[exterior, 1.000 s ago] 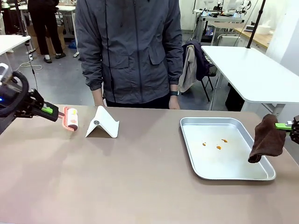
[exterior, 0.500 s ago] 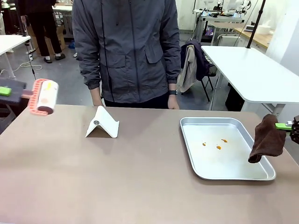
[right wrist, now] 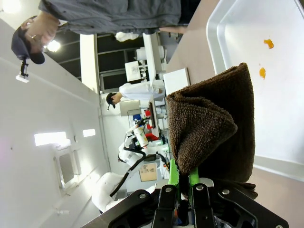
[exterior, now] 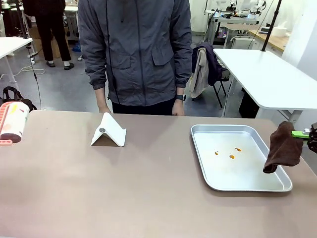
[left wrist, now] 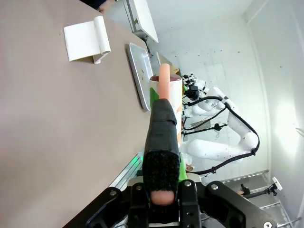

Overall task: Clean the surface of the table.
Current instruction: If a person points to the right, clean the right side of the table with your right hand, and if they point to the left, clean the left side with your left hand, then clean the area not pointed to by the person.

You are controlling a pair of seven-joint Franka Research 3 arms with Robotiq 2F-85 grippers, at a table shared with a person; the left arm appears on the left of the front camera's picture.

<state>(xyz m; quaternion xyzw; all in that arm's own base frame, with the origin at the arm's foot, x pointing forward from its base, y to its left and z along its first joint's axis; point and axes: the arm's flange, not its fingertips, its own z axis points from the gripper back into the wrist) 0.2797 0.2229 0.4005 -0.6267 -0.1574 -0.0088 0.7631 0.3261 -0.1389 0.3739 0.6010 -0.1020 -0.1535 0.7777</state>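
Pinching lint roller [left wrist: 175, 97] handle, left fingers [left wrist: 186, 199] seen from wrist, right fingers [right wrist: 166, 202] clamping brown cloth [right wrist: 209, 128]

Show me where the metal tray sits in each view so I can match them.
Front view: metal tray on the right half of the table, beside the hanging brown cloth.
Left wrist view: metal tray edge-on, upper centre, beyond the lint roller.
Right wrist view: metal tray upper right, behind the brown cloth.
Shared landmark: white folded stand on the table.
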